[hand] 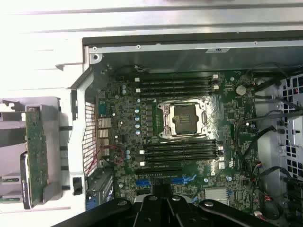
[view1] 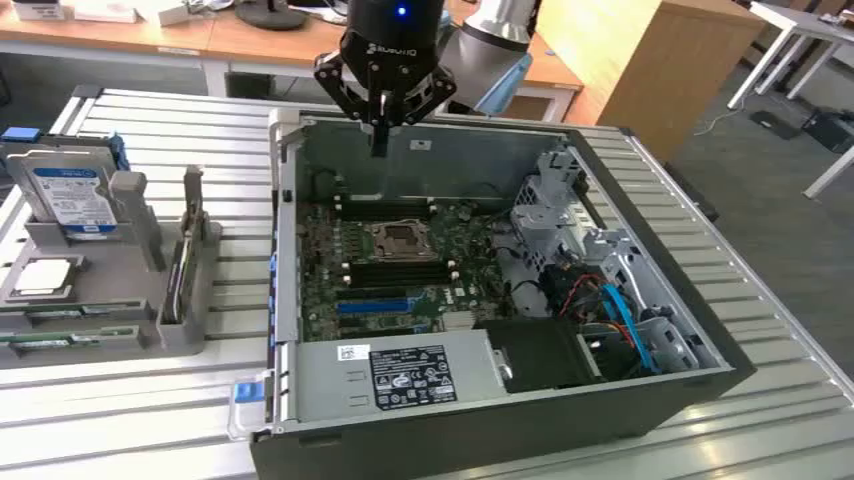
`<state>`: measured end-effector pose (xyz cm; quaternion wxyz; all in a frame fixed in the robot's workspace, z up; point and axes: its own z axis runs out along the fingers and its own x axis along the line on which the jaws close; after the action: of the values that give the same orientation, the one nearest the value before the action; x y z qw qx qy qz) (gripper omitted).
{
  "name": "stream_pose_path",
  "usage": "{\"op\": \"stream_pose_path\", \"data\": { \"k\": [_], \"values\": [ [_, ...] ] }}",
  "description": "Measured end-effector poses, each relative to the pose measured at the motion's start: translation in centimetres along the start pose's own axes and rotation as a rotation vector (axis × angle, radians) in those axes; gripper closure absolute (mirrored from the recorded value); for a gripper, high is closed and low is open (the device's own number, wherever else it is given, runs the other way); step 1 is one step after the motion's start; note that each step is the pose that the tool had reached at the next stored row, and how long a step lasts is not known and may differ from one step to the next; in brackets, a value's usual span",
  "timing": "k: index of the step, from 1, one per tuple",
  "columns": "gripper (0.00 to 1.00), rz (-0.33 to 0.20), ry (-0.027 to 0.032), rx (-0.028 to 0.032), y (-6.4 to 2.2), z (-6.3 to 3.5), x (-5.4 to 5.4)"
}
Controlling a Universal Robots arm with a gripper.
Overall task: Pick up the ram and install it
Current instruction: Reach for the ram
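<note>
the pincer (view1: 380, 148) hangs clenched and empty over the rear edge of the open computer case (view1: 441, 445). the ram (hand: 36, 156) sits outside the case in a grey holder (hand: 54, 184) on the surface (view1: 761, 420), off to the exterior view's left of the pincer. its long axis runs parallel to the motherboard's memory slots (hand: 177, 84). it is a narrow green stick (its chips are too small to make out).

The robot's black, two-fingered metal gripper (view1: 380, 138) bore white lettering (view1: 391, 50) across its body, and a small blue light (view1: 399, 12) glowed on the black wrist. Its jointed black linkage bars (hand: 106, 210) showed round pivot pins (hand: 124, 203). The silver-grey tubular robot arm (view1: 505, 22) carried a light blue joint cap (view1: 507, 88).
</note>
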<state>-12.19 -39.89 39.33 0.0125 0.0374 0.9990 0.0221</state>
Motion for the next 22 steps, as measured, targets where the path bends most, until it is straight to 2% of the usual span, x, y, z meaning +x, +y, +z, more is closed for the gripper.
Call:
{"op": "stream_pose_path", "data": {
  "k": [14,22],
  "values": [
    [0.89,0.0,0.0,0.0,0.0,0.0,0.02],
    [0.89,0.0,0.0,0.0,-0.04,-0.01,0.51]
  ]
}}
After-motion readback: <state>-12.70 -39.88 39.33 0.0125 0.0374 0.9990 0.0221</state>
